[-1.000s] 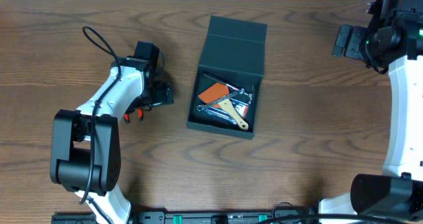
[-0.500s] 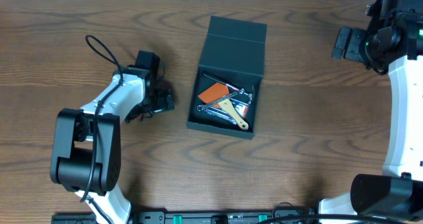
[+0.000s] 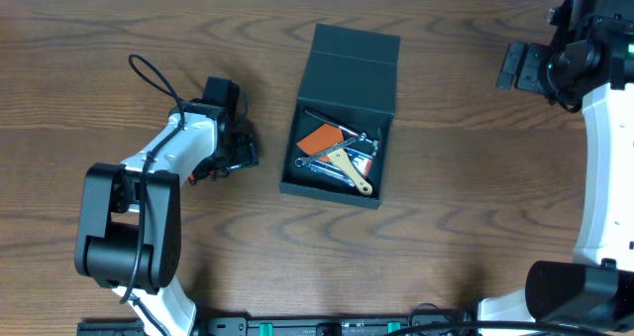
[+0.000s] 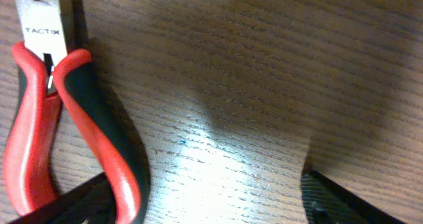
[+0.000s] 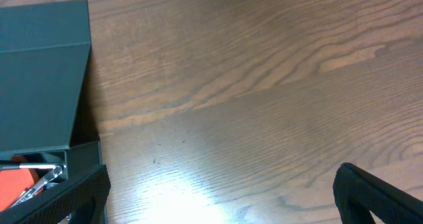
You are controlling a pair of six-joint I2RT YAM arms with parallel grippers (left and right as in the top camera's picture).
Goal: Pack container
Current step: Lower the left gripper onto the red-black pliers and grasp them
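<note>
Pliers [image 4: 74, 112] stamped "TACTIX", flat on table [image 3: 475, 197]. Container [image 3: 328, 191] lid up: orange piece [image 3: 320, 138], wooden-handled tool [image 3: 353, 173]. Left gripper [image 4: 198, 201] and right gripper [image 5: 221, 191] spread wide, empty.

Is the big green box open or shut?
Open. The container has its lid flipped back, and the tools inside show plainly from overhead.

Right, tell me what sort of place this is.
Probably a robotics lab bench rather than a real workshop: a left arm and right arm stand at a wood-grain table, with an open container of hand tools and red-handled pliers.
</note>
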